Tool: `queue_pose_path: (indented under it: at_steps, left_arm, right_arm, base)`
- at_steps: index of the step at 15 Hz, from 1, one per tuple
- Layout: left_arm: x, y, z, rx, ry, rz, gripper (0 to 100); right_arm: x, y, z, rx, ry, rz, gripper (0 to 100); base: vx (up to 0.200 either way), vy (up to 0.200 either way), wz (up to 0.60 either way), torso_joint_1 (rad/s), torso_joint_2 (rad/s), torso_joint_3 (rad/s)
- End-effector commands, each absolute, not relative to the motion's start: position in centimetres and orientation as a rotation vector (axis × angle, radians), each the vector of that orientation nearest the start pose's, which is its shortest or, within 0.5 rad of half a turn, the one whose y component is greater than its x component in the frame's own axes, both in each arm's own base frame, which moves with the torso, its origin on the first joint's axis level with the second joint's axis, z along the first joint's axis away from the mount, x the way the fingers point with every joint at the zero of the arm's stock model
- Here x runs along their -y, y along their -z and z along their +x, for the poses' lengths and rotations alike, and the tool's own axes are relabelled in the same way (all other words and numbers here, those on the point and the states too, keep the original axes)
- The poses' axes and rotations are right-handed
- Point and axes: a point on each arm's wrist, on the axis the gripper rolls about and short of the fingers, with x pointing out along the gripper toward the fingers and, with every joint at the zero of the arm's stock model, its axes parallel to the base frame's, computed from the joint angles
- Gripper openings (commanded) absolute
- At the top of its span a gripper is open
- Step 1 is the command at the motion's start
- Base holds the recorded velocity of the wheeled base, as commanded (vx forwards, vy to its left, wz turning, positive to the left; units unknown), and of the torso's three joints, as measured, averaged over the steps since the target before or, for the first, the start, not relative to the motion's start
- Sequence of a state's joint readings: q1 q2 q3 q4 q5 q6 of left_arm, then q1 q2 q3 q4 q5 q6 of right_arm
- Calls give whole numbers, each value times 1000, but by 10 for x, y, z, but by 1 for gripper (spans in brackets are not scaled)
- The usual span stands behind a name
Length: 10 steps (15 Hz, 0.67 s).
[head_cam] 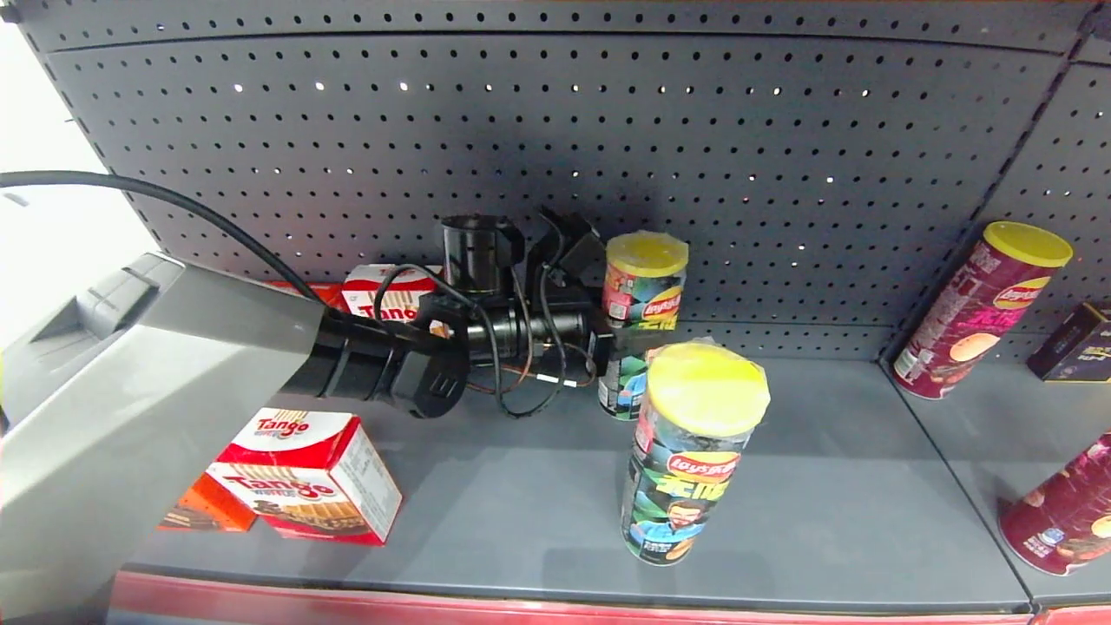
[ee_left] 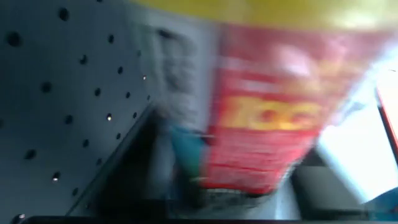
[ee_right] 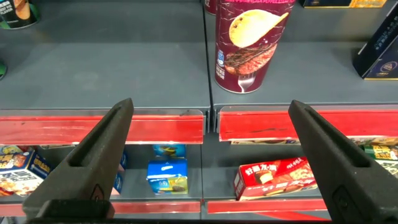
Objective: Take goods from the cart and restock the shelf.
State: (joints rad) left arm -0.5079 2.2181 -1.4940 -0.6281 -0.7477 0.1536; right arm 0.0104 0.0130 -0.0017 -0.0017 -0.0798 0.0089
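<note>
A: Entry, restock step. Where is the can?

B: Rear can (head_cam: pixel 644 278) stands upright at the back of the shelf (head_cam: pixel 825 503), near the pegboard (head_cam: pixel 521 130). Left tool (head_cam: pixel 618 343) is right at its side. I cannot tell whether it pinches the can or sits loose.

A: Other arm?

B: Right tool (ee_right: pixel 210 106) is spread, holding nothing, facing the shelf's front lip.

A: Hazards?

B: First is the front can (head_cam: pixel 694 451), which stands close by, nearer the lip. It is tall and narrow. A pull-out that swings the arm toward it could clip it, and I judge it would tip and roll off the front.

A: Second?

B: If the rear can's base is not flat on the shelf at release, it may topple into the front can. The wafer box (head_cam: pixel 308 473) lies under the arm's line, so a low retreat could nudge it.
</note>
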Motion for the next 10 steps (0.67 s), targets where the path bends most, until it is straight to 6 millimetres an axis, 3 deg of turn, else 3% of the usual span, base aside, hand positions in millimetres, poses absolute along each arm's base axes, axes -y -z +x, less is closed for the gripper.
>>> queue_pose_path:
  at_steps: [1,6,10]
  left_arm:
    - [234,-167,391,-24,1255,118,100]
    - [218,-171,370,-69,1156,153,100]
    - [212,-169,366,-119,1074,239,100]
  right_arm:
    - [2,-76,-22,-12,69,9,100]
    - [2,-76,-22,-12,69,9,100]
    - [2,-76,-22,-12,69,9,100]
  base:
    - [0,0,0,0,0,0]
    - [0,0,0,0,0,0]
    - [0,0,0,0,0,0]
